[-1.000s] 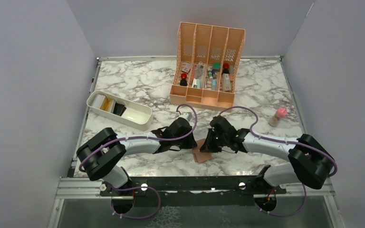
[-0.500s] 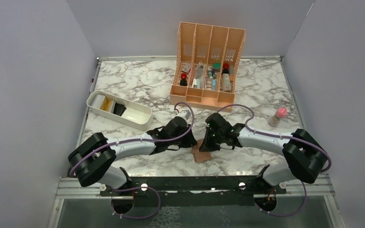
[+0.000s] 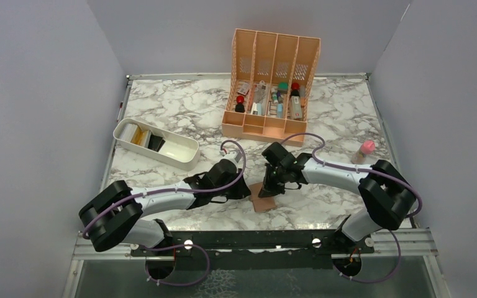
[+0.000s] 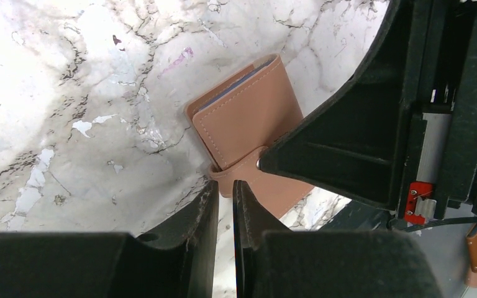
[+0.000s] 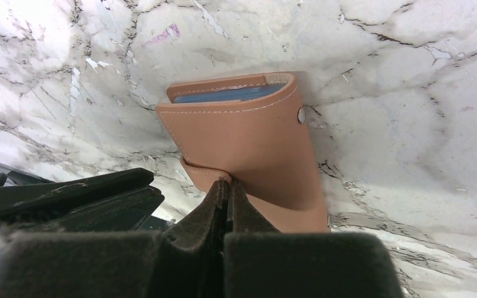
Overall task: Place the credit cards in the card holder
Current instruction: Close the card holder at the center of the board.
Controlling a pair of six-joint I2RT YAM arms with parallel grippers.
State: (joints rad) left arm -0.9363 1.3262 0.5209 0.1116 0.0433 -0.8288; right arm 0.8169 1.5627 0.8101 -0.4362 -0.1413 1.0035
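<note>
The card holder is a flat, folded rectangle of tan leather-like material with pale stitching along its rounded edges, a strap-like tab and a small metal snap; a blue lining shows in the slit of its open edge in the right wrist view; it lies flat on the table, toward 6 o'clock from the table's middle, between the two claws; the right gripper is clenched, its dark ribbed fingers pressed together with the tips on the tab (whether any leather is pinched between them does not show); the left gripper comes in from 9 o'clock with only a thin slit between its fingers, tips at the tab's end, and I cannot tell whether it grasps anything; the table is glossy white marble with grey veins; a ribbed peach organizer stands at 12 o'clock, a white oblong tray at 10 o'clock, a small pink-capped bottle at 3 o'clock; since a second ago the holder has stayed put, both elbows have swung toward 9 o'clock, and the right wrist has crept toward 11 o'clock
</note>
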